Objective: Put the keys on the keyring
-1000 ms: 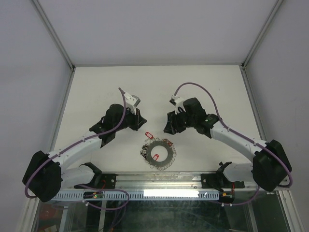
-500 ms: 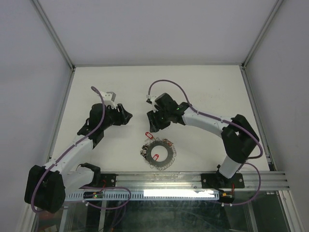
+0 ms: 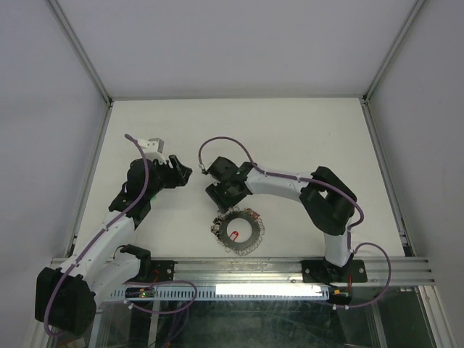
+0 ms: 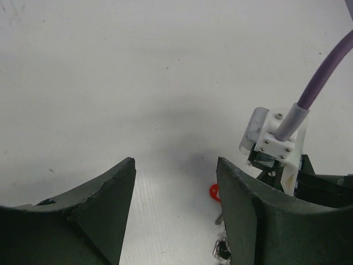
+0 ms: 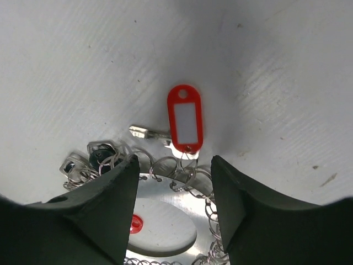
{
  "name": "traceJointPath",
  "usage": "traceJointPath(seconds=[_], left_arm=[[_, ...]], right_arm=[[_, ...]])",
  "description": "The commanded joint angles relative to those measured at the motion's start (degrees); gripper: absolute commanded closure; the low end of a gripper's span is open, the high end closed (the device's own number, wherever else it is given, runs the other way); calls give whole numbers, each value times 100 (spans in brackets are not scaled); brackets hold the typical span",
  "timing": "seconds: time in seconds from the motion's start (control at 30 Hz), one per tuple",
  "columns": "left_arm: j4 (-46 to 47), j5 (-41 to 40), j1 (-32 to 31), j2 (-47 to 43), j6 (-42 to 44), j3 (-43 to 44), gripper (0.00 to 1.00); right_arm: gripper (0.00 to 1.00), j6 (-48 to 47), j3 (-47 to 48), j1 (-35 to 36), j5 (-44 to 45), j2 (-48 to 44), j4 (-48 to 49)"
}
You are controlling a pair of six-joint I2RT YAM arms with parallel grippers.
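Keyring partly beyond bottom edge

Before me lies a white tabletop, matt and faintly scuffed, with a few small dark specks that show up close. Pale grey walls close it in at the back and on both sides, and slanted metal posts stand at the corners. A ribbed aluminium rail runs along the near edge. Just below it glows a bright white light strip, with a slotted white cable duct to its left.
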Motion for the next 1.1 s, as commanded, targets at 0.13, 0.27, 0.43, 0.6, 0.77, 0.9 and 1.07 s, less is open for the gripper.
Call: traceJointPath(seconds=[0.13,0.27,0.43,0.6,0.77,0.9,1.07], left_arm=[[109,-232,43,68,75,35,34],[158,-390,39,266,-51,178,27],[138,-567,35,464,-408,341,17],[64,-513,31,654,-369,468,14],[-85,-594,37,683,-275,514,14],[-146,-688,38,585,-233,492,13],[-162,-786,35,358,-271,382,12]], right_arm=[[42,675,-894,10,334,-1391,326],[45,988,-1485,9,-305,-1977,566],[46,1351,-2058,20,-1307,-2266,925],[52,1660,-2410,66,-1749,-2033,1308],[61,1726,-2477,81,-878,-1860,1057],[64,1645,-2476,53,100,-1738,636],[64,1497,-2566,-356,562,-1648,432]])
